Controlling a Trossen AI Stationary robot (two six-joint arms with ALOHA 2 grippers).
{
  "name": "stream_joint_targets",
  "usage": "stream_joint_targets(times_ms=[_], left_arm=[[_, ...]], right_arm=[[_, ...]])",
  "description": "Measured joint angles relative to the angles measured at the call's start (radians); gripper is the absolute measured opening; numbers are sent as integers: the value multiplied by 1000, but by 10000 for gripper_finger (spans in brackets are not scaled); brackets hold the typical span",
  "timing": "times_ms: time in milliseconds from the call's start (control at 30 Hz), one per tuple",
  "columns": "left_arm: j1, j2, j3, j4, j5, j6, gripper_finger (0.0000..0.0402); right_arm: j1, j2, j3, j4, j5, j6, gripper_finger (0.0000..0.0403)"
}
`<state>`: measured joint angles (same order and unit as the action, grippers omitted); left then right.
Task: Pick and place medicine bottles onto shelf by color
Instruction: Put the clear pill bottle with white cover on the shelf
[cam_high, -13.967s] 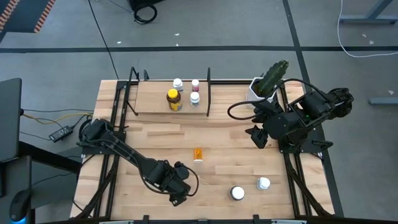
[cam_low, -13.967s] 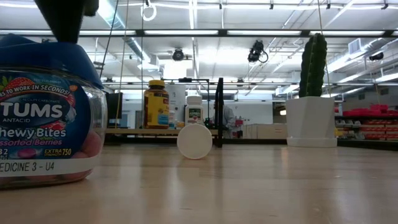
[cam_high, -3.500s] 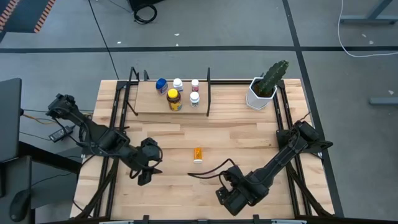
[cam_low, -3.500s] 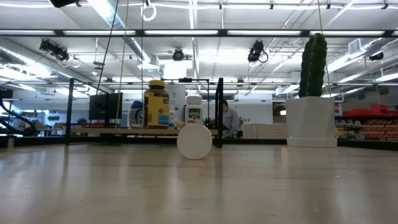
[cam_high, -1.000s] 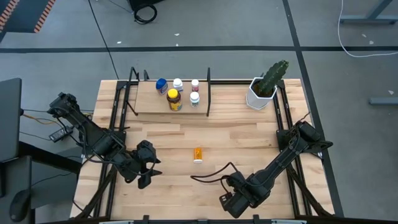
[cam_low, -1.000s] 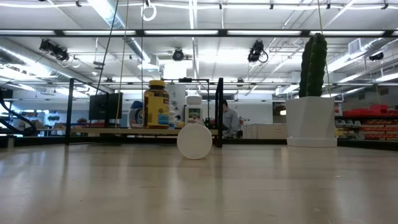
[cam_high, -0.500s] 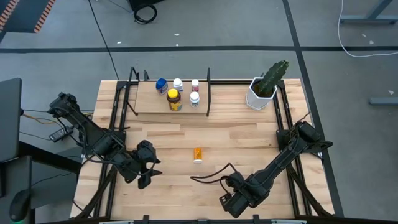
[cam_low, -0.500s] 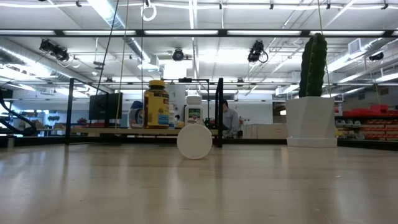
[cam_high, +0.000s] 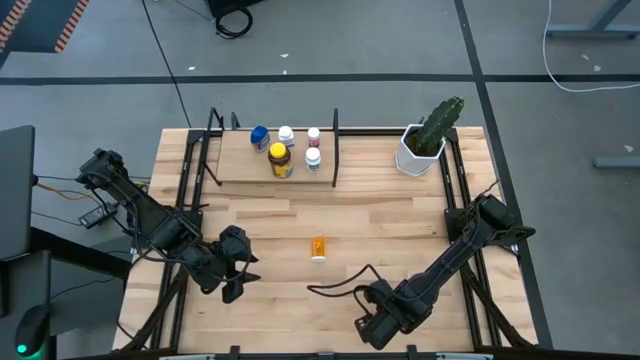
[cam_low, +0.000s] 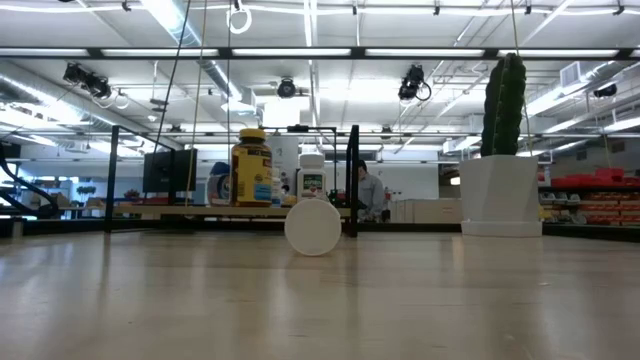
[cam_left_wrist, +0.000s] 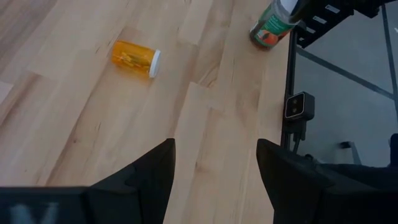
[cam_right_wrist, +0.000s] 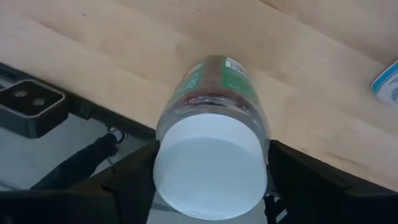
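The shelf (cam_high: 250, 165) at the table's far side carries a blue bottle (cam_high: 260, 137), an amber yellow-lidded bottle (cam_high: 280, 160) and three white-capped ones, all upright. A small orange bottle (cam_high: 318, 247) lies on its side mid-table, its white cap (cam_low: 313, 227) facing the near edge. My right gripper (cam_high: 372, 322) is at the near edge, shut on a green-labelled, white-capped bottle (cam_right_wrist: 214, 87). My left gripper (cam_high: 232, 280) (cam_left_wrist: 214, 149) hangs open over the table's near left part, left of the orange bottle (cam_left_wrist: 135, 58). My right gripper holds the green-labelled bottle at its cap end (cam_right_wrist: 210, 174), pinched between the two fingers (cam_right_wrist: 127, 180), one on each side. The fingers slant down from above. The bottle (cam_left_wrist: 270, 25) points down, tilted, toward the table by the near edge; whether its base touches the wood, I cannot tell.
A white pot with a cactus (cam_high: 425, 140) stands at the far right corner. A corner of another blue-and-white labelled thing (cam_right_wrist: 385, 78) lies just beyond the held bottle. The low camera (cam_right_wrist: 31, 102) sits at table-top level by the near edge. Bare planks lie between shelf and orange bottle.
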<state>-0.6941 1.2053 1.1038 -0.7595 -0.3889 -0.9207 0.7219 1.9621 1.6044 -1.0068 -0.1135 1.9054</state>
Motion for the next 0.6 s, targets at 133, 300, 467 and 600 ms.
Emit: stream_joint_targets(times_ms=[133,300,467,600], left_arm=[[0,0,0,0,0,12,231],[4,0,0,0,0,13,231],[4,-5,0,-1,0,14,231],[4,-24,1,-1,0,10,231]], right_arm=[[-7,0,21,1,8,-11,269],[-44,1,52,0,48,-69,243],[-137,1,71,0,67,-199,244],[-249,1,71,0,52,-365,247]])
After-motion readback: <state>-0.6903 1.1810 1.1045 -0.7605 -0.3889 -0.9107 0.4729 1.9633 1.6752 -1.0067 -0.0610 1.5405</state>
